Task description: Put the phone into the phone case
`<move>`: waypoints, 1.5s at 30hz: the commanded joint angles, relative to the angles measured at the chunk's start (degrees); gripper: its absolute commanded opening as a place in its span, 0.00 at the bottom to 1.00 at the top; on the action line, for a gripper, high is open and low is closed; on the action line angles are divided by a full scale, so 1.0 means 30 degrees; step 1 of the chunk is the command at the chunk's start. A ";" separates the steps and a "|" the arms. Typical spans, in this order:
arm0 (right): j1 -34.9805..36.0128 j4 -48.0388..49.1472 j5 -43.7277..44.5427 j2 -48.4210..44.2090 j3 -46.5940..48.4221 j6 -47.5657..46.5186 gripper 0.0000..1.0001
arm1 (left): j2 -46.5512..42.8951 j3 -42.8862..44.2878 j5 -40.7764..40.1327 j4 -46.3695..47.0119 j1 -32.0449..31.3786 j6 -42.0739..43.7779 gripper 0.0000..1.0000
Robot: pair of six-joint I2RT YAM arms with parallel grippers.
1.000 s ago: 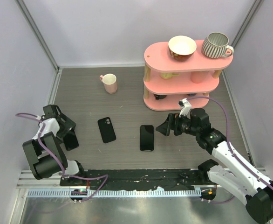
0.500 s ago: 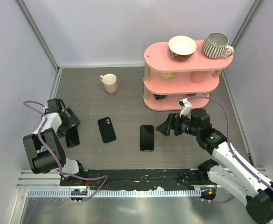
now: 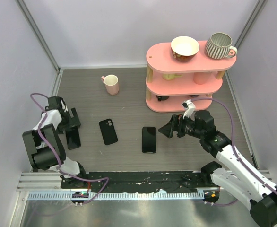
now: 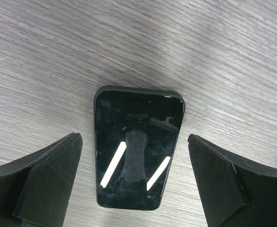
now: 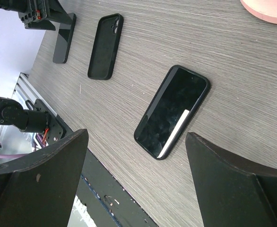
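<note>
Two glossy black phones lie flat on the grey table. One phone (image 3: 149,139) lies at centre, in the right wrist view (image 5: 172,111) too. The other phone (image 3: 73,139) lies at the left, also in the left wrist view (image 4: 137,151). The matte black phone case (image 3: 108,131) with a corner camera cutout lies between them, apart from both, and shows in the right wrist view (image 5: 105,46). My left gripper (image 3: 68,121) hangs open over the left phone's far end (image 4: 134,138), holding nothing. My right gripper (image 3: 169,128) is open and empty, right of the centre phone (image 5: 136,135).
A pink cup (image 3: 111,84) stands at the back left. A pink tiered shelf (image 3: 183,90) stands at the back right with a bowl (image 3: 185,47) and a striped mug (image 3: 220,46) on top. A black rail (image 3: 138,178) runs along the near edge.
My left gripper has moved toward the far side, but still hangs over the left phone's far end. The right arm, the case and the centre phone have not moved.
</note>
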 commanded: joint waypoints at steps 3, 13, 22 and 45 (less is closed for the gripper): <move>0.0044 0.0663 0.0247 -0.0649 0.0645 -0.0219 0.90 | 0.1014 0.0095 -0.1167 0.0258 -0.0481 0.3146 1.00; 0.0015 0.0663 0.0219 -0.1032 0.0616 -0.0307 0.90 | 0.1074 0.0533 0.0214 -0.0146 -0.0951 0.4171 0.96; 0.0044 0.0663 -0.0015 -0.1149 0.0616 -0.0307 0.90 | -0.0039 0.0092 0.1034 -0.0058 -0.1389 0.4466 0.78; 0.0044 0.0399 -0.0074 -0.1353 0.0558 -0.0190 0.90 | -0.3000 -0.0374 -0.4695 -0.0733 -0.4087 0.4460 0.98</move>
